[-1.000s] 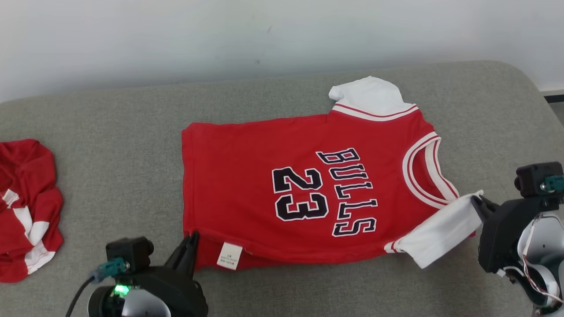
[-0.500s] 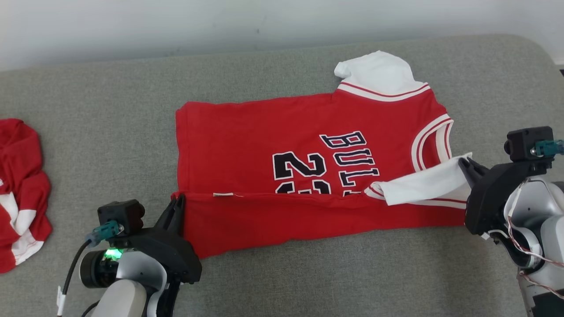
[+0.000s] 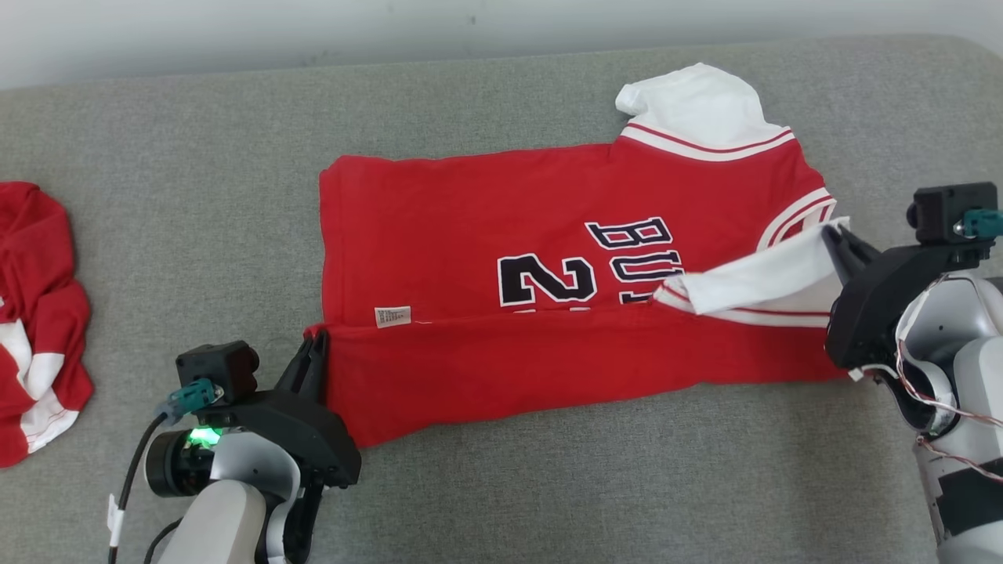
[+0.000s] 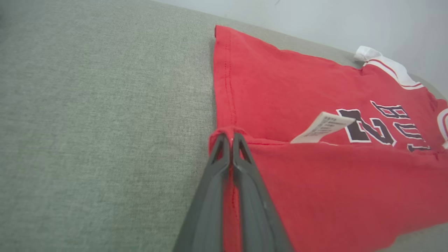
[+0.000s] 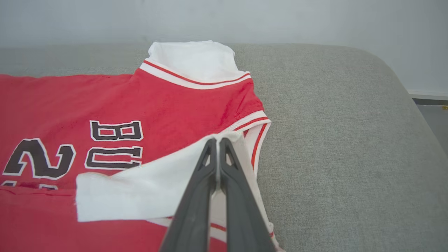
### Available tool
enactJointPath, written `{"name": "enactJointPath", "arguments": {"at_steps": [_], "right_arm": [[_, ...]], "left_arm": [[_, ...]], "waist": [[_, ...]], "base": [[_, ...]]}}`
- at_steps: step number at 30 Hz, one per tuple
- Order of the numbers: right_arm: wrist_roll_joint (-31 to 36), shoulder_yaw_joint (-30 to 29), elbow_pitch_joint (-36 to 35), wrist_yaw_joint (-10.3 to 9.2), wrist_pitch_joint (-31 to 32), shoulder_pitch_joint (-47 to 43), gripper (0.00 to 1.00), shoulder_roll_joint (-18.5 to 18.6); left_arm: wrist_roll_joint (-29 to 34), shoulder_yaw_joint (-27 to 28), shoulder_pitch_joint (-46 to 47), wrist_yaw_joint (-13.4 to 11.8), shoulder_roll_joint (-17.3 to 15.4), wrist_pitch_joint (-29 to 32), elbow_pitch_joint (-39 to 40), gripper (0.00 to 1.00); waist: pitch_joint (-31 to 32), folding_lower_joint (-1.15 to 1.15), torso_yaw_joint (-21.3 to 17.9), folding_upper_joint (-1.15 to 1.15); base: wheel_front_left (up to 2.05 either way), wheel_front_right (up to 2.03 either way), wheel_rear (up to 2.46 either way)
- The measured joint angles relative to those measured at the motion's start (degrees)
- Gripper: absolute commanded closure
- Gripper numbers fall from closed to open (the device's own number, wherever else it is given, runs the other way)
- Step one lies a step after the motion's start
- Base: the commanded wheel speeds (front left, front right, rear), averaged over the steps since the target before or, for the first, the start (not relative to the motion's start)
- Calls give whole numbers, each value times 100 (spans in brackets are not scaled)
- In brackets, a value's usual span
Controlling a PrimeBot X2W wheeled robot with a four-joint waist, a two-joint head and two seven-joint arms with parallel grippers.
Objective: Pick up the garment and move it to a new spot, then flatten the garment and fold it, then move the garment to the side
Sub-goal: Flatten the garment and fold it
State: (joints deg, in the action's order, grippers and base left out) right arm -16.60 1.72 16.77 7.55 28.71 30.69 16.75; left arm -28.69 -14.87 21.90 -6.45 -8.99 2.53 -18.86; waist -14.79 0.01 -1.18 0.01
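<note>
Garment: red basketball jersey (image 3: 486, 235) with black lettering, spread lengthwise mid-way along the grey fabric-covered worktop (image 3: 196, 196), its near long edge turned up and over the lower half of the number.
Left tool (image 3: 316, 352): pinched shut on the jersey's near hem corner, beside the small white care label (image 3: 392, 316).
Right tool (image 3: 834, 235): closed on the end of the near white sleeve (image 3: 752, 282), held above the neck opening.
Step, as I judge it: lengthwise fold, near edge toward far edge.
Doing it well: move both tools level and together, keep the cloth taut between them, lay the edge parallel to the far one, tuck the sleeve inside, then release.
Aside: crumpled red-and-white garment (image 3: 35, 313) lies well apart on the left.
</note>
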Motion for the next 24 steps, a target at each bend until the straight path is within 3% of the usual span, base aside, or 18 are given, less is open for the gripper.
{"name": "enactJointPath", "arguments": {"at_steps": [1,2,3,12,24], "right_arm": [[5,-35,59,0,-92,41,100,-31],[25,-44,145,0,-302,121,100,-83],[44,-44,193,0,-414,154,0,-112],[143,-68,476,0,-1103,231,0,-205],[122,-610,487,0,-315,-779,0,-87]], "left_arm": [[0,-10,4,15,5,-11,-22,87],[5,-29,27,27,15,-102,-62,64],[29,-48,40,29,13,-130,-88,0],[215,-189,-59,47,-51,-560,-180,0],[637,-497,-837,-179,-201,-957,-168,0]], "waist": [[-2,0,6,0],[5,-1,15,0],[16,0,17,0],[228,-1,5,0],[528,-2,-98,-1]], "base": [[0,0,0],[0,0,0],[0,0,0],[0,0,0],[0,0,0]]}}
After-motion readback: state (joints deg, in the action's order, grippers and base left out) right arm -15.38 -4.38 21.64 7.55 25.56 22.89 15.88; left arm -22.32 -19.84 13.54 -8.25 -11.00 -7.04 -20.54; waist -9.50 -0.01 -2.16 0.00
